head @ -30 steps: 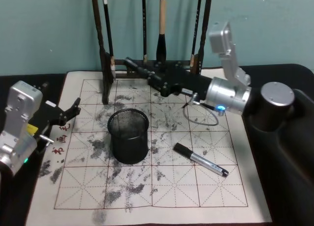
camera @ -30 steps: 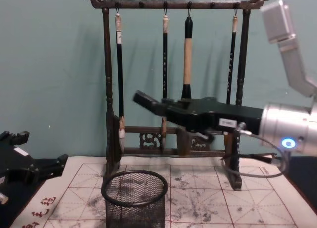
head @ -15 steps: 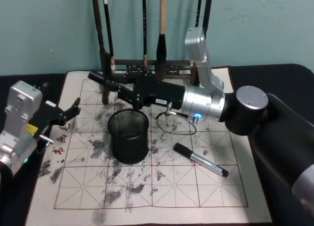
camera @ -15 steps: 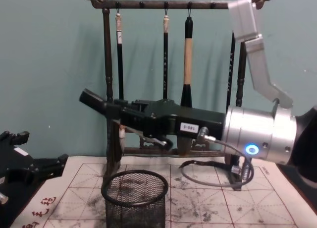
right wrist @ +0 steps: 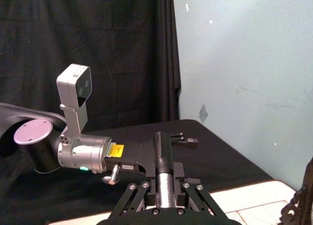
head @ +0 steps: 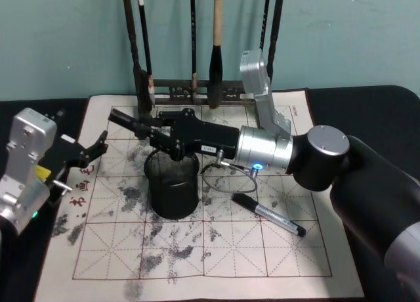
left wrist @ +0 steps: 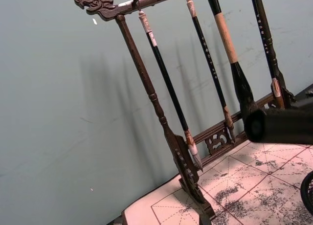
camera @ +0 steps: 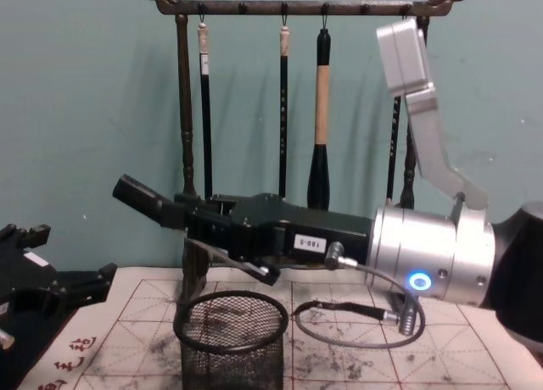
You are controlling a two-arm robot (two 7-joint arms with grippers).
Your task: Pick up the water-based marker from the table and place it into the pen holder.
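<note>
**Marker clamped above the mesh cup**

The right gripper (head: 163, 132) is clenched on a marker (head: 128, 120). In the right wrist view the black cap and silvery barrel (right wrist: 163, 156) sit pinched between the two fingers. The marker is held nearly level, its free end tilted a little upward. That end juts past the left side of the pen holder (head: 172, 184), above the rim and not inside it. The gripper's own body hangs over the holder's back rim.

A small white label (camera: 310, 243) on the black gripper housing seems to read "180-5". A blue ring (camera: 418, 281) glows on the brushed-metal wrist, and a grey cable (head: 226, 180) loops below it.

The holder is a round cup of black wire mesh with a thick rim. It stands on a white mat (head: 230, 256) with a red grid and grey ink smears. Red characters (head: 79, 190) run down the mat's left margin, too small to read.

A second marker (head: 269, 214), black-capped with illegible print on its barrel, lies slantwise on the mat right of the holder. Behind stands a carved dark wooden brush rack (camera: 185, 110) with hanging brushes (camera: 322, 102).

The left gripper (head: 92, 151) is parked at the mat's left edge over the dark table (head: 26, 111), fingers spread and holding nothing.
</note>
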